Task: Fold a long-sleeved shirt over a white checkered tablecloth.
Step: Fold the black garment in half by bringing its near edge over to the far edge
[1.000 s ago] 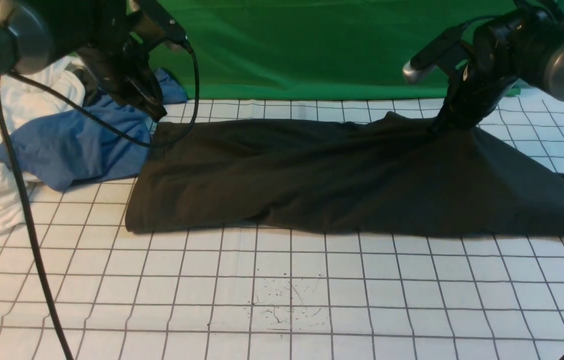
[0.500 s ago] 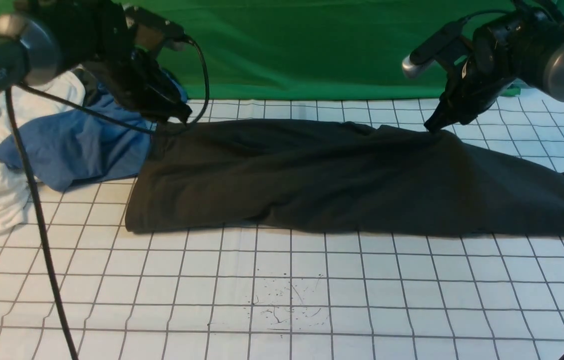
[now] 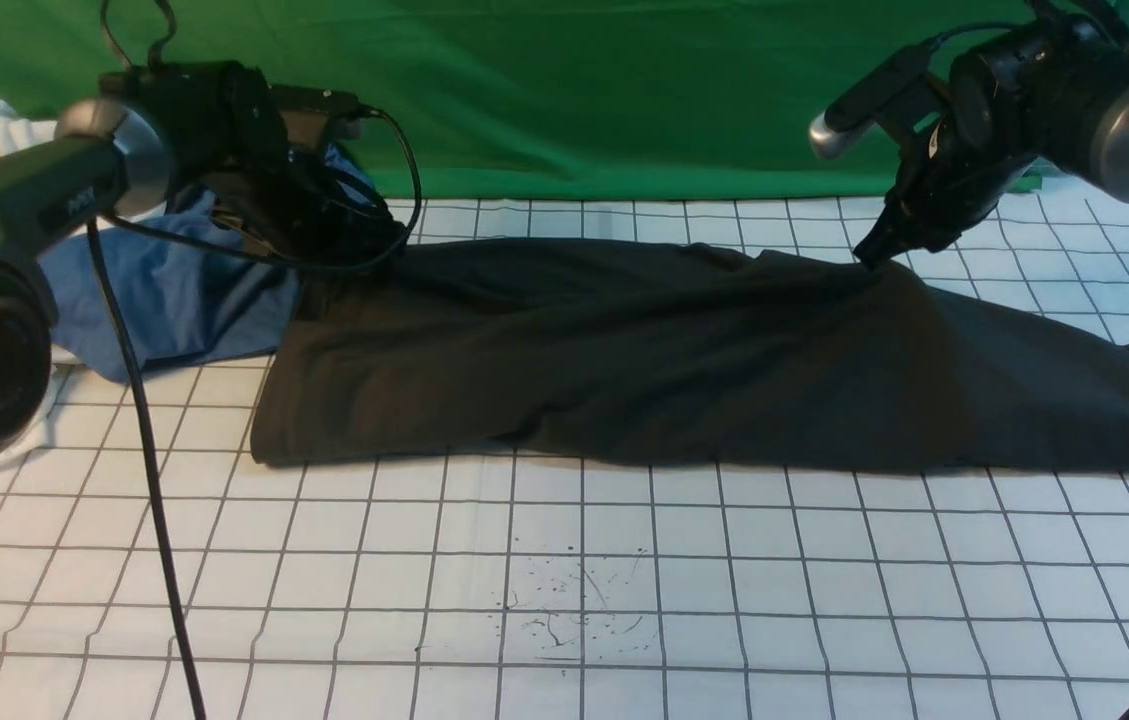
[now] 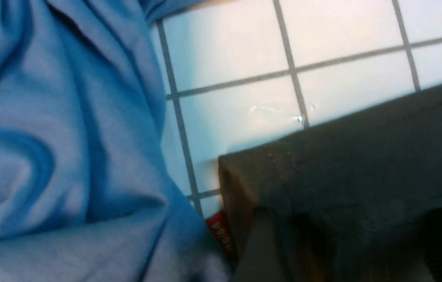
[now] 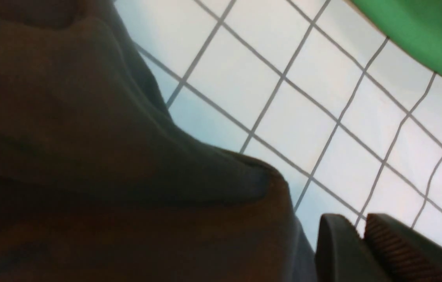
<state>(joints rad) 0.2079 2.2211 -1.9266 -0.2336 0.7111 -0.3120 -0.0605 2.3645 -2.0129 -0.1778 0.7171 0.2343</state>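
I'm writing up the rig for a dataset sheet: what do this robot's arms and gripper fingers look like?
Both arms are black with rounded silver-grey joint caps. The left arm carries small white lettering and trails a black cable. The right arm bears a black bar with a grey tip. The right gripper has dark fingers, one showing a ribbed pad.

Red tag (image 4: 220, 234) with white letters, wedged between the corner of the long-sleeved shirt (image 4: 361, 164) and the blue garment (image 4: 68, 137). Letters run along the tag, blurred and partly hidden, can't be read. Can't tell which garment it belongs to.

Small white lettering on the grey link of the left arm (image 3: 74, 205) in the front view looks like 1 short word, too small and soft to read.

Nothing legible in any of the 3 views.
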